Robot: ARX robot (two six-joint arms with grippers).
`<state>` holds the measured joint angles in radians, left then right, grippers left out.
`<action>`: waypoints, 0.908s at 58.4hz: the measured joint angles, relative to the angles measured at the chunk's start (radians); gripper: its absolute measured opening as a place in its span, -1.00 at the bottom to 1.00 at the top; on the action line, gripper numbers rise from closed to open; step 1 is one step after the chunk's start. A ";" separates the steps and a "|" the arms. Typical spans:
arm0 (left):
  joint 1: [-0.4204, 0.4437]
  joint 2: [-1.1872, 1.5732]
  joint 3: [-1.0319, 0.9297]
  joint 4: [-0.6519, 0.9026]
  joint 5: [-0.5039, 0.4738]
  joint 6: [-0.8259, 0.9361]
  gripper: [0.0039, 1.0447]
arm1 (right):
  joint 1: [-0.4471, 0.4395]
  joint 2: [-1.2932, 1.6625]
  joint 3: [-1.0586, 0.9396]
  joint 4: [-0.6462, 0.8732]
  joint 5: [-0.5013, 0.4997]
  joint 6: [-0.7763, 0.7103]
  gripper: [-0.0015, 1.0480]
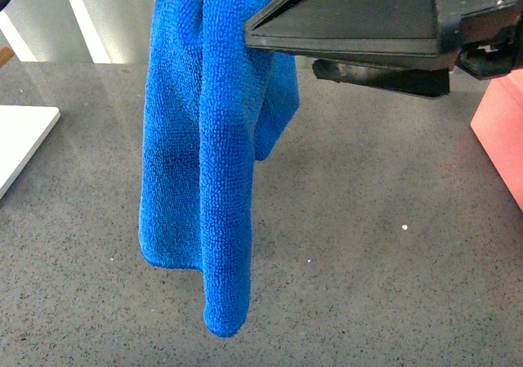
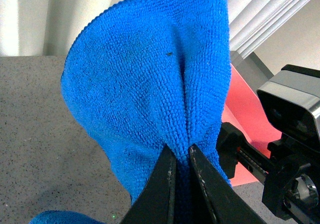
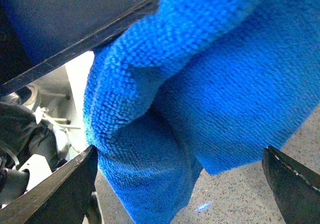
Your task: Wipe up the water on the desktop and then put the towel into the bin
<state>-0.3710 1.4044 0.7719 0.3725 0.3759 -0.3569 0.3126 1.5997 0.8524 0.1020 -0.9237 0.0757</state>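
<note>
desktop (image 1: pixel 368 285): speckled dark grey, beneath everything;
towel (image 1: pixel 204 154): hangs in folds over the desktop, left of the bin;
bin (image 1: pixel 498 130): pink, far right, apart from the towel;
right gripper (image 3: pixel 178 151): spread wide, towel between its fingers;
left gripper (image 2: pixel 180 151): pinched tight on the towel

Front camera: looks forward and down over desktop (image 1: pixel 368 285), towel (image 1: pixel 204 179) hanging close. Both wrist cameras: very near same towel, left seeing bin (image 2: pixel 245 109) behind.

You are seeing bright, evenly lit views, pale light coming from behind the towel (image 2: pixel 150 84). The desktop (image 1: pixel 368 285) is showing faint sheen far back.
</note>
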 joint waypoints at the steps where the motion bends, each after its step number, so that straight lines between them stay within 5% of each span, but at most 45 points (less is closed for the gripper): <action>1: 0.000 0.000 0.000 0.000 0.000 0.000 -0.93 | 0.002 0.003 0.003 0.000 0.000 -0.003 0.86; 46: 0.001 0.000 0.000 0.000 -0.007 0.000 -0.93 | 0.100 0.248 0.206 0.040 -0.046 -0.151 0.86; 53: 0.002 0.000 0.000 0.000 -0.007 0.000 -0.93 | 0.115 0.259 0.220 0.077 -0.052 -0.155 0.62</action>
<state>-0.3695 1.4044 0.7719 0.3725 0.3687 -0.3565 0.4274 1.8591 1.0725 0.1795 -0.9756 -0.0792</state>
